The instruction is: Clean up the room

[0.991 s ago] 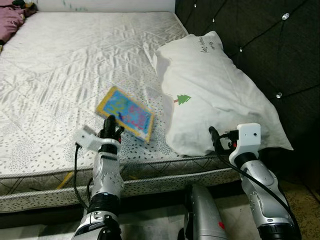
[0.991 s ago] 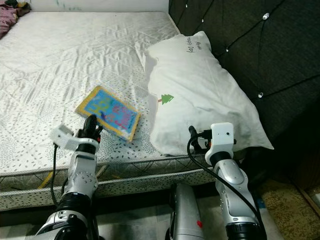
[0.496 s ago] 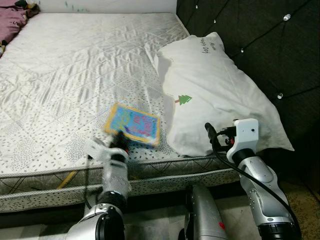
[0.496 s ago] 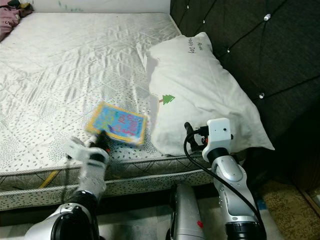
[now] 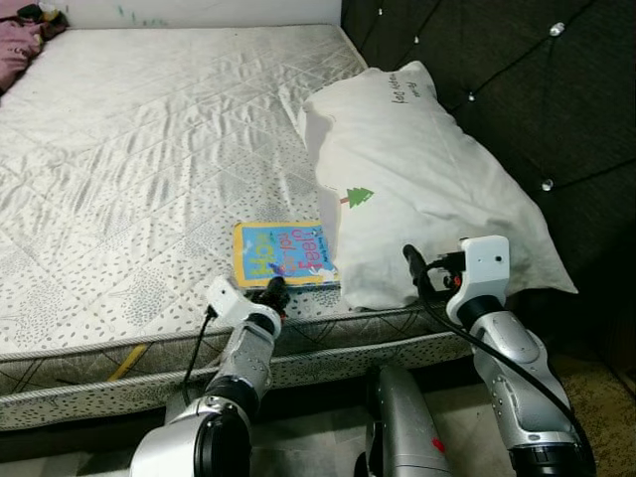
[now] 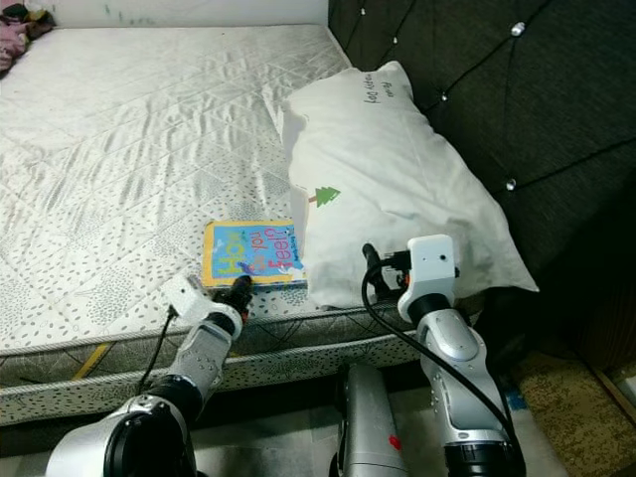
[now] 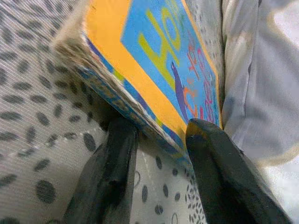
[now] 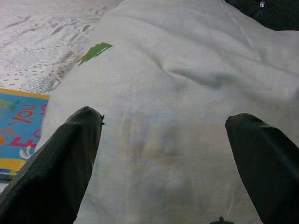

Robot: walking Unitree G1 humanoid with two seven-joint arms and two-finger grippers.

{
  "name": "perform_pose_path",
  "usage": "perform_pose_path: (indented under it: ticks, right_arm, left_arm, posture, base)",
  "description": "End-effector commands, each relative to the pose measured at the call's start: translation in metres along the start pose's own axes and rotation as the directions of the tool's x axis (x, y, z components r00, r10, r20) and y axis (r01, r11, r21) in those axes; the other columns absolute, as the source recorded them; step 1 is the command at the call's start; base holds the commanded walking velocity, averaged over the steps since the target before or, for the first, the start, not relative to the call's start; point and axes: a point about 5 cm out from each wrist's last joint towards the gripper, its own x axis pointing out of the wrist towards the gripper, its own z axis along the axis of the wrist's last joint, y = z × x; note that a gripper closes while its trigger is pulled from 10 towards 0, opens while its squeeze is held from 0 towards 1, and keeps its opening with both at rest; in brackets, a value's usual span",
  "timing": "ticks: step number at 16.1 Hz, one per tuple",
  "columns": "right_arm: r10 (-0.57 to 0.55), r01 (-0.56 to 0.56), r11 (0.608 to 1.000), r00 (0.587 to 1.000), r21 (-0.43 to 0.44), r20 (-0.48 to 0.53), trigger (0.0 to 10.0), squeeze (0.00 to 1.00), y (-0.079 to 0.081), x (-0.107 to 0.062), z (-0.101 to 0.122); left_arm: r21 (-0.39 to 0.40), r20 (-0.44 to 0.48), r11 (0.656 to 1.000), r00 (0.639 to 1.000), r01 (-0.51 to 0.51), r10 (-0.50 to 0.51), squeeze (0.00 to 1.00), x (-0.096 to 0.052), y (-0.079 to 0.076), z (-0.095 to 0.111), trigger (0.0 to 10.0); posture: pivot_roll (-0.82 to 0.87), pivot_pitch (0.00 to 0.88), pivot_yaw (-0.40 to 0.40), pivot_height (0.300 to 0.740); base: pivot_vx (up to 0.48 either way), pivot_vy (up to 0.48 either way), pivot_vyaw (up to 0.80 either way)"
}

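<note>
Picture book (image 5: 281, 253) flat on mattress (image 5: 149, 129), far corner tucked under pillow (image 5: 417, 179). Left gripper (image 7: 154, 140) narrowly parted at its near edge; right gripper (image 8: 168, 154) spread wide.

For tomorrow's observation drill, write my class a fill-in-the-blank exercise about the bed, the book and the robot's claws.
1. The book lies flat on the ______, near its front edge.
2. The book's right edge meets the white ______.
3. A small green ______ is printed on the pillow.
4. The left claw has its fingers at the edge of the ______, while the right claw is open toward the pillow.

Missing words: mattress; pillow; tree; book
</note>
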Motion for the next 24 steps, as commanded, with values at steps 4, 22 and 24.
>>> perform_pose_path:
  ticks: [4,22,24]
  right_arm:
    - [0.003,-0.003,1.000,1.000,0.012,0.007,10.0,0.00,0.006,0.002,0.000]
    - [0.045,-0.044,0.994,0.999,0.103,-0.006,10.0,0.00,0.032,0.019,-0.017]
    - [0.051,-0.049,0.992,0.999,0.119,-0.018,10.0,0.00,0.037,0.019,-0.023]
  left_arm:
    - [0.065,-0.039,0.998,0.999,-0.013,0.016,1.00,0.001,0.002,0.003,10.0]
    - [0.638,0.143,0.769,0.979,0.021,-0.145,1.00,-0.095,0.003,0.055,10.0]
    - [0.738,0.221,0.664,0.973,-0.121,-0.069,1.00,-0.089,0.002,0.071,10.0]
  posture:
    - [-0.18,0.066,-0.008,0.508]
    - [0.05,0.040,-0.009,0.508]
    - [0.06,0.030,-0.006,0.508]
  base:
    - [0.000,0.000,0.00]
    - [0.000,0.000,0.00]
    - [0.000,0.000,0.00]
